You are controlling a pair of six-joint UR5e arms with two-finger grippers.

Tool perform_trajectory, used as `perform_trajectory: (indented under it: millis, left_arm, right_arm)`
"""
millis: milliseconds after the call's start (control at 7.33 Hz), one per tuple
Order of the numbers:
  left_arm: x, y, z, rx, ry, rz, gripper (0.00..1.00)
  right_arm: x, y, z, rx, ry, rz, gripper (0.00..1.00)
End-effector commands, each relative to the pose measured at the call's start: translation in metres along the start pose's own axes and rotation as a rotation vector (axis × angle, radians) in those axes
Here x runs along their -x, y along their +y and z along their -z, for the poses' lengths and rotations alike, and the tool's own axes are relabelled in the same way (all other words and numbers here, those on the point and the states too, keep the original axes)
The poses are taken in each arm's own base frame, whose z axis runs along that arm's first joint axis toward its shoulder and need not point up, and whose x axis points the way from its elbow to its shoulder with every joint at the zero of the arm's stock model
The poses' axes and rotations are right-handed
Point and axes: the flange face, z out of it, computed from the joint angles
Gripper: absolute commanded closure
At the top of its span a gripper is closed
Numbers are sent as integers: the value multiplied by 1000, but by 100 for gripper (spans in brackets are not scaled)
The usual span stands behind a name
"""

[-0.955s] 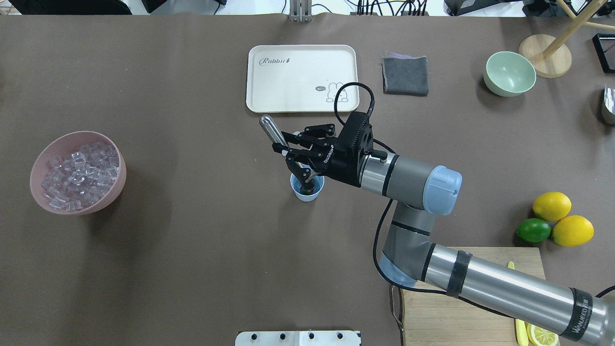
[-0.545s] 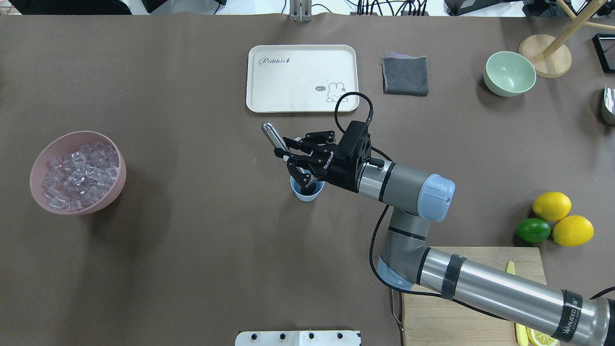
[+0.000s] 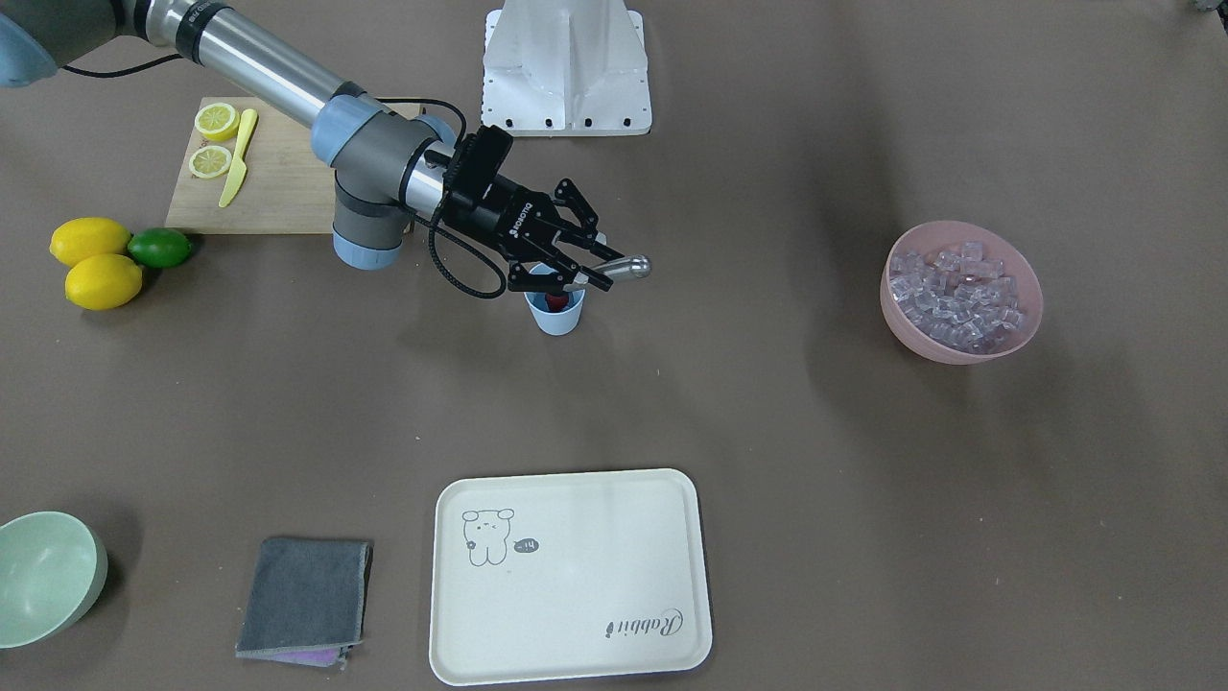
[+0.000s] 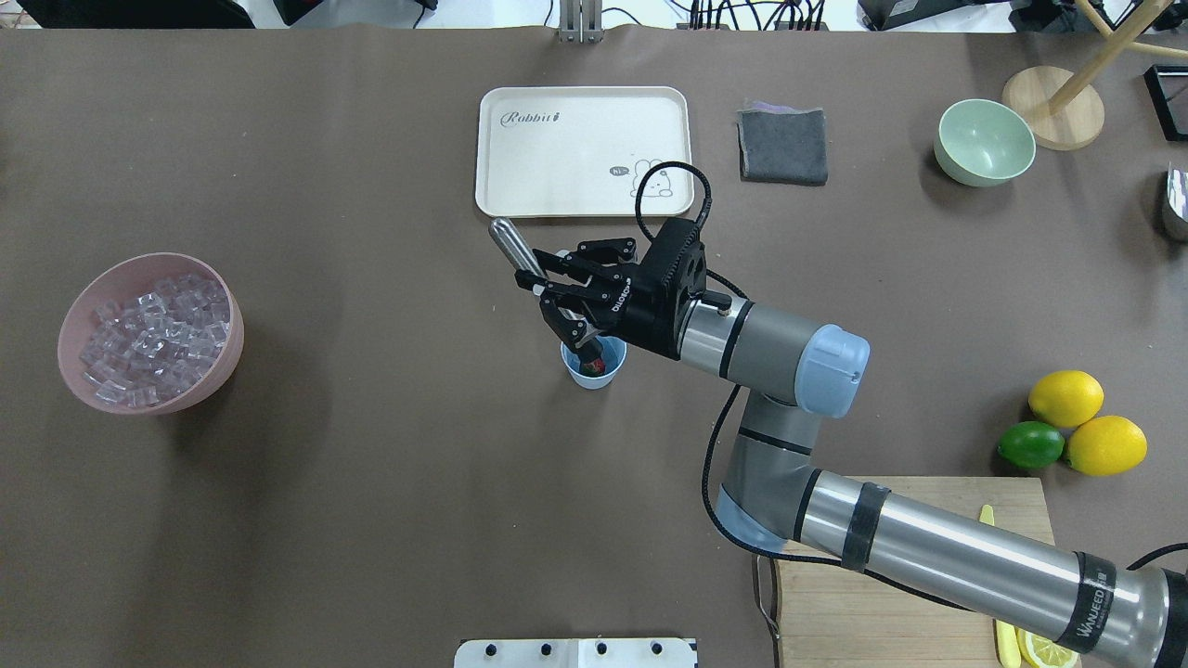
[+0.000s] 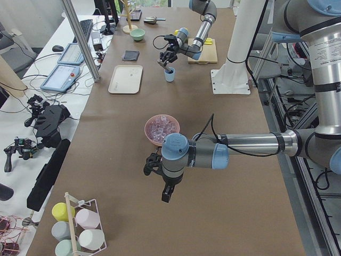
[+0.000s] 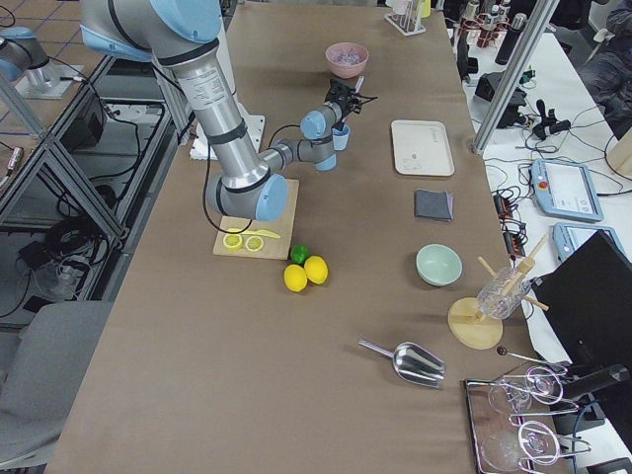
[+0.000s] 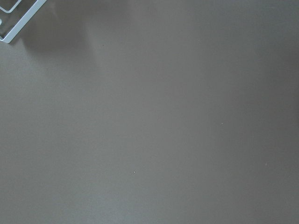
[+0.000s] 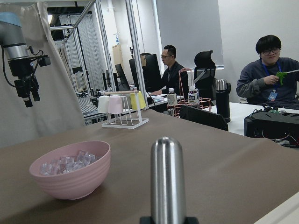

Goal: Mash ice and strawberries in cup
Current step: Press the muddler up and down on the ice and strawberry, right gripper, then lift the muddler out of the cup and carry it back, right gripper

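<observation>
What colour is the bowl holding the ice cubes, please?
Pink bowl; the front-facing view shows it best.

Cup (image 4: 594,383) mouth blocked by muddler (image 4: 513,249) and right arm's fingers (image 4: 561,327); tray (image 4: 575,148) near behind, pink bowl (image 4: 232,348) well apart leftward.

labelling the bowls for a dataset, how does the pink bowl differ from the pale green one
The pink bowl is heaped with ice; the pale green bowl is empty. The pink bowl sits on the robot's left side; the pale green bowl sits at the far right, near a grey cloth. The pink bowl also looks wider. Both are plain, round and upright.
</observation>
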Motion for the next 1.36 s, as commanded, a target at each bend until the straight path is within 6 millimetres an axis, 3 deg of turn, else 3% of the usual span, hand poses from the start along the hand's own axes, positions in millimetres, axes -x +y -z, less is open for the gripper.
perform_trajectory:
  millis: [0,136,273,409,682,955,1091,1227]
  left_arm:
    - [0,0,0,1,0,1,2]
    - [1,1,-2,4,1,2,2]
    - [2,1,-4,8,4,4,2]
    - [3,3,-8,16,7,6,2]
    - [6,4,-13,24,9,9,2]
    - [9,7,-19,34,14,15,2]
    - [10,8,-20,36,14,18,2]
    - [14,6,-23,41,14,21,2]
  right_arm:
    - [15,-53,-1,44,31,-5,100]
    - [28,-89,0,100,70,-30,100]
    - [49,-133,16,179,122,-82,100]
    - [56,-159,24,235,172,-112,100]
    - [41,-162,27,317,301,-288,100]
    - [33,-177,54,468,480,-415,100]
    - [11,-179,65,533,532,-515,100]
    - [-37,-174,94,648,584,-601,100]
